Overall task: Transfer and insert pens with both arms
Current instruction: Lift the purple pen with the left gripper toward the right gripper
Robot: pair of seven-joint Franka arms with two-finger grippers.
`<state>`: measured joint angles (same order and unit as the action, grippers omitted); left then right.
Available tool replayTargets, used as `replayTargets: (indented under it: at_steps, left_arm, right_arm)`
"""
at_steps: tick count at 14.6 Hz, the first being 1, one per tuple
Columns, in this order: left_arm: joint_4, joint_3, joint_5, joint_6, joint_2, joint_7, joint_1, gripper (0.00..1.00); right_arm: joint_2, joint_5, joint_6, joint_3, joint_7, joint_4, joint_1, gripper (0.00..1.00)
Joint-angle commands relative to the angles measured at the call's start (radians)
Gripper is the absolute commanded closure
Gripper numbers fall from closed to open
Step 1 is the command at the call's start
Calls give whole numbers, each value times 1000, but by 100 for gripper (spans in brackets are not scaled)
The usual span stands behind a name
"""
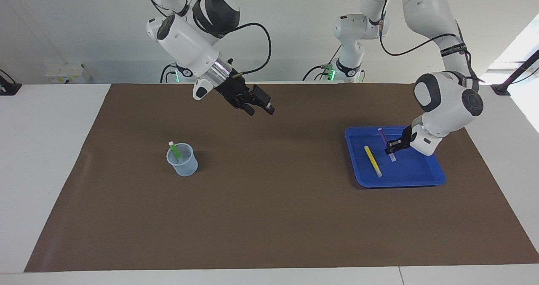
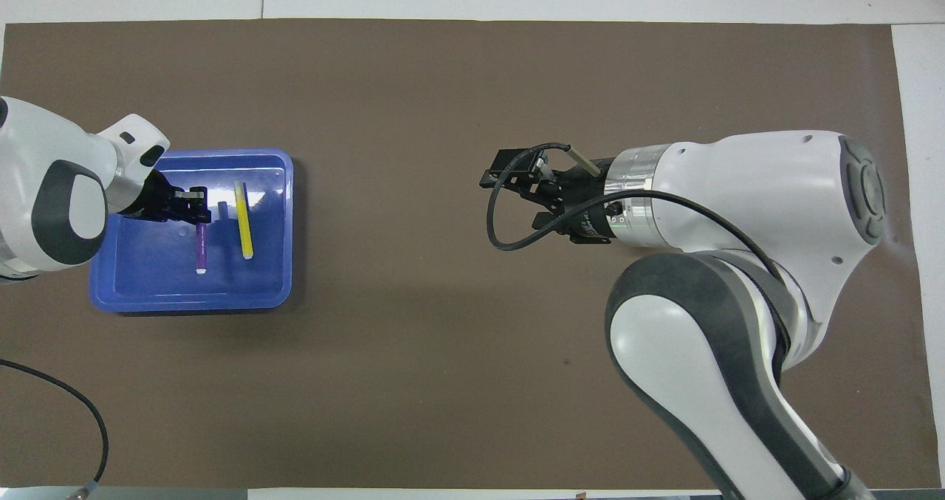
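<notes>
Purple pen clamped in left jaws over blue tray; right jaws wide, empty.

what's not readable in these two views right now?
- Cup and green pen: absent from the overhead view, hidden under the right arm.
- Purple pen: shut left gripper covers its middle; facing view cannot settle whether its pale end has left the blue tray.
- Right arm's base: mostly hidden behind its arm in the facing view.
- Right gripper: open, holding nothing.

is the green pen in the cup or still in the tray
In the cup: the green pen leans inside it, pale end up. The cup is hidden in the overhead view.
</notes>
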<state>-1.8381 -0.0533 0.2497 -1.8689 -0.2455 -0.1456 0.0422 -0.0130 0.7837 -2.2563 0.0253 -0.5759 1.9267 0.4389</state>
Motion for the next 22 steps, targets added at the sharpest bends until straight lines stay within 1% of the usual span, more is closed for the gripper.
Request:
replayTargets:
  at_steps: [1, 2, 4, 6, 7, 8, 10, 12, 14, 17, 19, 20, 21, 22]
  left_arm:
    - [60, 3, 107, 141, 35, -183, 4, 100]
    - [66, 3, 147, 180, 51, -265, 5, 100]
    - [65, 12, 236, 237, 93, -441, 10, 100]
    - [60, 15, 316, 240, 120, -587, 53, 100]
    - [56, 15, 348, 238, 135, -685, 64, 100]
    - [53, 15, 379, 237, 144, -757, 82, 100]
    - [37, 15, 445, 235, 155, -881, 116, 100]
    - [-3, 15, 486, 211, 175, -962, 175, 100]
    - [-32, 15, 506, 163, 192, -1050, 215, 100]
    - [-88, 15, 552, 123, 233, -1115, 229, 100]
    - [-142, 15, 565, 74, 281, -1150, 240, 100]
    - [-168, 15, 582, 57, 302, -1163, 240, 100]
    - [-190, 15, 592, 47, 319, -1166, 242, 100]
    - [-205, 16, 605, 28, 327, -1167, 242, 100]
  right_arm:
    - [10, 34, -17, -5, -18, 17, -2, 0]
    - [8, 37, -19, -18, -37, 17, -2, 0]
    - [10, 87, -41, -27, -90, 17, -2, 0]
    - [8, 88, -94, -70, -87, 17, -2, 0]
    - [8, 88, -100, -82, -72, 20, 0, 0]
    - [10, 88, -101, -87, -85, 21, 30, 0]
    - [7, 88, -176, -88, -126, 21, 66, 0]
    - [1, 88, -250, -88, -162, 21, 124, 0]
    - [2, 78, -247, -88, -154, 21, 133, 0]
    - [7, 52, -237, -90, -147, 23, 149, 0]
    - [7, -32, -192, -88, -130, 23, 146, 5]
    - [7, -55, -183, -88, -128, 20, 146, 11]
    - [7, -61, -184, -88, -128, 18, 146, 18]
    - [5, -61, -187, -88, -127, 17, 146, 19]
